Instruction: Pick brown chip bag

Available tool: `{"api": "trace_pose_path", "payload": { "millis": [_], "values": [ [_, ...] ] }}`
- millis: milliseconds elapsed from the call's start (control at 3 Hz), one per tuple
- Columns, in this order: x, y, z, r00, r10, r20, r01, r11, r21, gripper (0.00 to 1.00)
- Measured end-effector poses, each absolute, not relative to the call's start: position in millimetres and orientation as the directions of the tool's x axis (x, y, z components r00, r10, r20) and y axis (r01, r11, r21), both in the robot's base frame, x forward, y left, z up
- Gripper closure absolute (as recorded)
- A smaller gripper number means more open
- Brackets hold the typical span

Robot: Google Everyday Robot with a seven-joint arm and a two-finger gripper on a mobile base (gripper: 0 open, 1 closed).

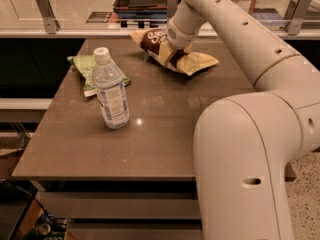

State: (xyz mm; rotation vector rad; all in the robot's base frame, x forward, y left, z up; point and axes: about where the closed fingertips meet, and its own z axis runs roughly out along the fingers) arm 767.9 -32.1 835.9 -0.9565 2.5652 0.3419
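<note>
At the far edge of the table [150,134], a little right of its middle, lies the brown chip bag [194,62]. Its long axis runs on a slant: one tan-yellow end points toward the far left corner, the other toward the near right. The dark brown middle carries white script, part of which shows near the far-left end. The near-right end sticks up a little off the table, crinkled and pale.

The end effector [169,54] is pressed down onto the bag's middle, between the brown panel and the near-right tan end, and hides that part of it. It touches the bag, but whether it is clenched on the bag or released cannot be told from this view. The white arm [235,29] reaches to it from the right, and the robot's large white body [240,159] fills the near right, covering the table's near-right corner.

Toward the left of the table a clear water bottle [111,91] stands upright with a white cap. Behind it, near the left edge, a flat green bag [84,69] lies partly hidden by the bottle. Both are well apart from the brown chip bag.
</note>
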Motion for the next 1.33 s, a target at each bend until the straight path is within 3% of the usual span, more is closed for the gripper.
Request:
{"api": "trace_pose_path", "payload": {
  "millis": [333, 1333],
  "values": [
    [767.9, -32.0, 837.6, -0.696, -0.575, -0.43, -0.668, 0.739, 0.093, 1.0],
    [767.9, -32.0, 838.0, -0.696, -0.575, -0.43, -0.668, 0.738, 0.093, 1.0]
  ]
}}
